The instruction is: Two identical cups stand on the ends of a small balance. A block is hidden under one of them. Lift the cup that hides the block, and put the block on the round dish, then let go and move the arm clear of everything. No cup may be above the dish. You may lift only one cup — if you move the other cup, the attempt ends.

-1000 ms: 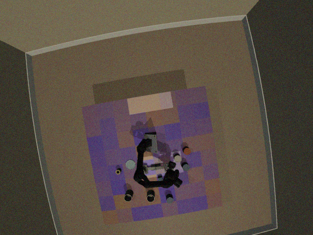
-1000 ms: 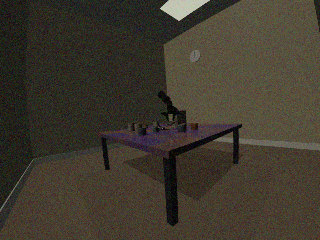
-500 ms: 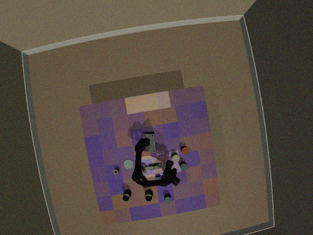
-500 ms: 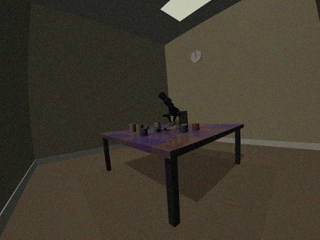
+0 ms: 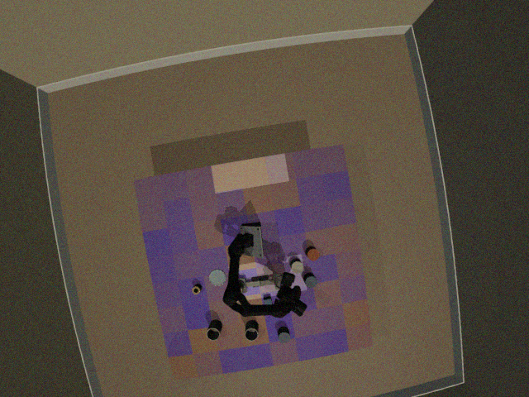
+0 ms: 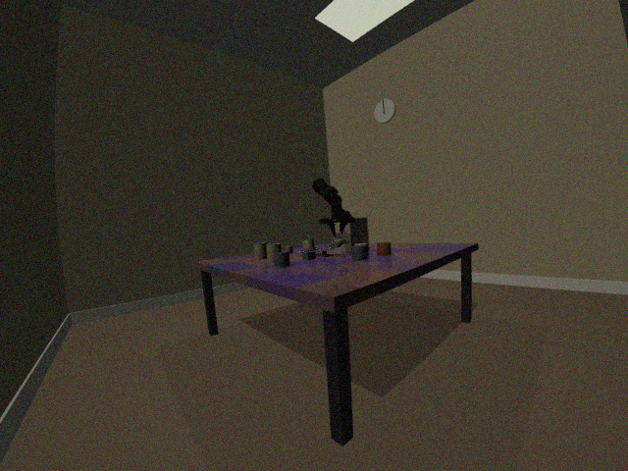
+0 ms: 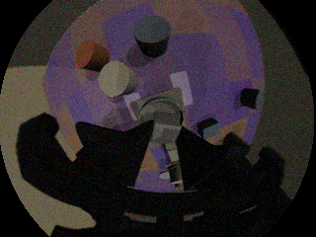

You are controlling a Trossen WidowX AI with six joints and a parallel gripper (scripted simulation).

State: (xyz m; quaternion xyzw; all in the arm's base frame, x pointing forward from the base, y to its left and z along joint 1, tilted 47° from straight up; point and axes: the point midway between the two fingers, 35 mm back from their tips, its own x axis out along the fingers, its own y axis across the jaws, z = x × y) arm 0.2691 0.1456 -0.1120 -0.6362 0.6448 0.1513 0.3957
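My gripper is shut on a small grey block. It holds the block at or just above the round-rimmed pan at one end of the balance; whether it touches the pan I cannot tell. A pale cup stands at the balance's other end, partly under the arm in the top view. The other pale cup stands off the balance, beyond that pan. The round dish is pale, with nothing seen on it.
An orange cylinder and a grey-blue cylinder stand near the off-balance cup. A small teal block lies beside the balance. Several cylinders stand along the front; a small yellow-rimmed one is left of the dish.
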